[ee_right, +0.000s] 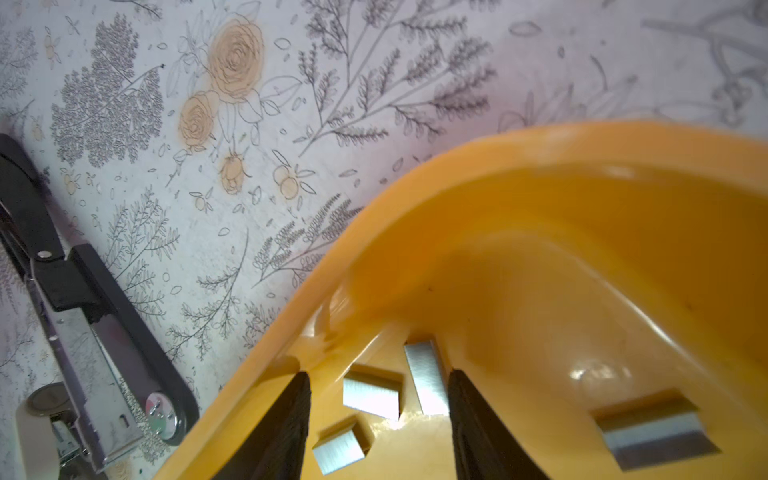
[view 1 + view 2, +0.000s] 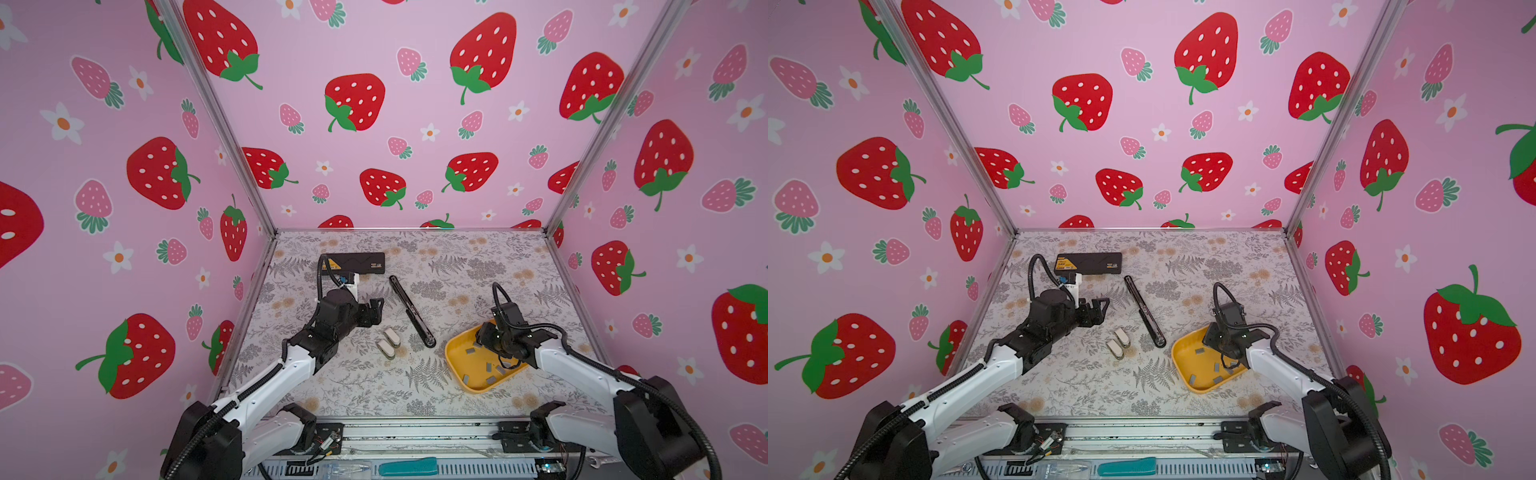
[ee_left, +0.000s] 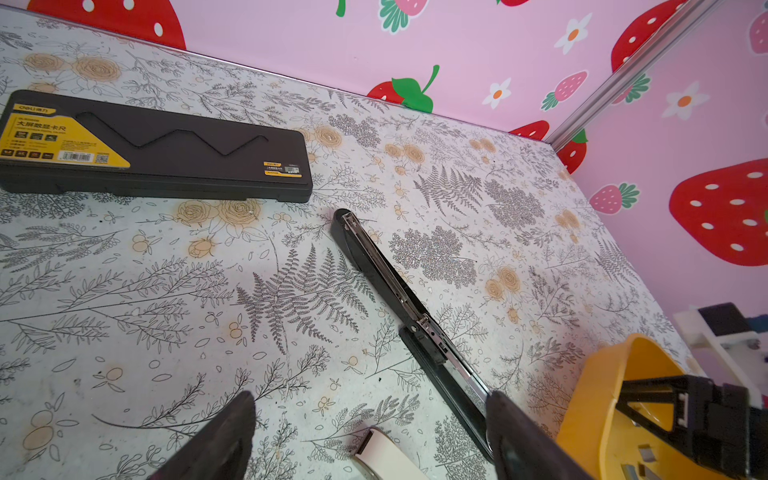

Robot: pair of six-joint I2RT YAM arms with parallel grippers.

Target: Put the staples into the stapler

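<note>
Your right gripper point(image 1: 380, 386) is down inside the shallow yellow plastic tray point(image 1: 540, 174) on the right of the floral-patterned bench point(image 2: 457, 257). Its jaws are partly apart and clamped on nothing.

The staples point(image 1: 371, 395), small flat grey metal strips, lie scattered across the tray floor. In the right wrist view you see three of them between the black fingers point(image 1: 469, 415). One strip lies close against a finger, but you cannot tell whether they touch.

Your left gripper point(image 2: 376, 307) hangs over the bench left of centre, with its jaws wide and nothing between them.

The long black stapler point(image 2: 411, 311) lies folded open on the bench, slanting between the left gripper and the tray. Its silver metal channel faces up, and it is well apart from the staples.

The two small white staplers point(image 2: 385, 349) lie side by side just left of its near end. A flat black case with a yellow label point(image 2: 353, 263) rests near the back wall.
</note>
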